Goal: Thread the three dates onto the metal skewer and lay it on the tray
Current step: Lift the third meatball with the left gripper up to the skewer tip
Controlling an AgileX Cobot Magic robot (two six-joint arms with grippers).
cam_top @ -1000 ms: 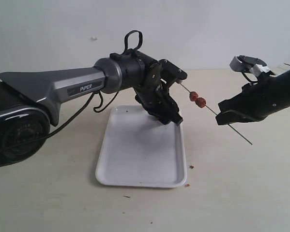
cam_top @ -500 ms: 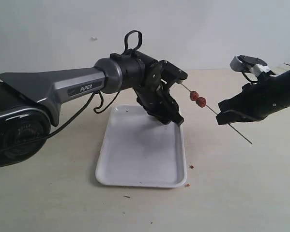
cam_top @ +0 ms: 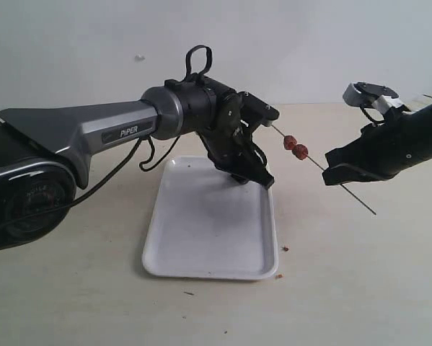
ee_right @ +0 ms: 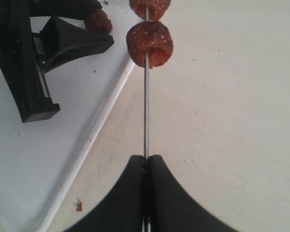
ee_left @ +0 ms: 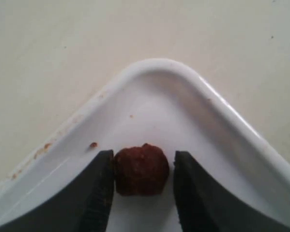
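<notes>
Two dates [ee_right: 149,42] on the skewer [ee_right: 145,116], clamped in my right hand [ee_right: 146,166] — left hand [ee_left: 143,157] straddles the third date [ee_left: 141,170] in the tray [ee_left: 222,113], fingers apart; threading, laying remain.

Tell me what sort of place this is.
Probably a robotics lab bench: a beige tabletop, a plain white wall, and a grey robot arm and a black robot arm working with a thin metal skewer and a glossy white rectangular tray.
</notes>
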